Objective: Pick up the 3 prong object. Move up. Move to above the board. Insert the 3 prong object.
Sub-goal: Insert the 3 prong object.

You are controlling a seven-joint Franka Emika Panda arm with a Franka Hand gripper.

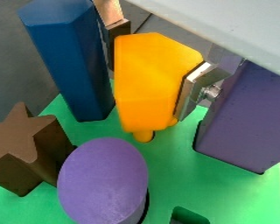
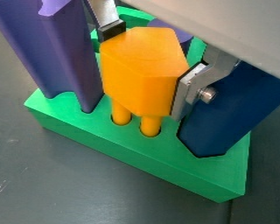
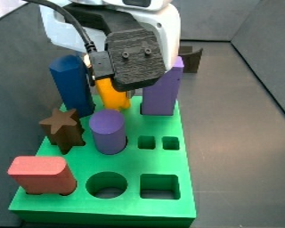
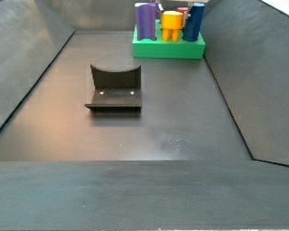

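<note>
The 3 prong object (image 2: 140, 68) is a yellow-orange block, upright between my gripper's (image 2: 152, 61) silver fingers (image 2: 192, 86), which are shut on its sides. Two of its legs (image 2: 150, 124) reach down into small holes in the green board (image 2: 130, 153). In a wrist view the block (image 1: 149, 79) stands over the board (image 1: 166, 171) with two legs down in its holes. In a side view my gripper (image 3: 124, 76) holds the block (image 3: 110, 94) at the board's (image 3: 169, 200) far end. In a side view the block (image 4: 172, 25) stands on the board (image 4: 169, 49) at the far wall.
A blue block (image 3: 69, 82) and a purple block (image 3: 163, 89) stand close on either side of the held block. A purple cylinder (image 3: 106, 132), a brown star (image 3: 61, 127) and a red block (image 3: 40, 174) also sit in the board. The fixture (image 4: 115, 88) stands mid-floor.
</note>
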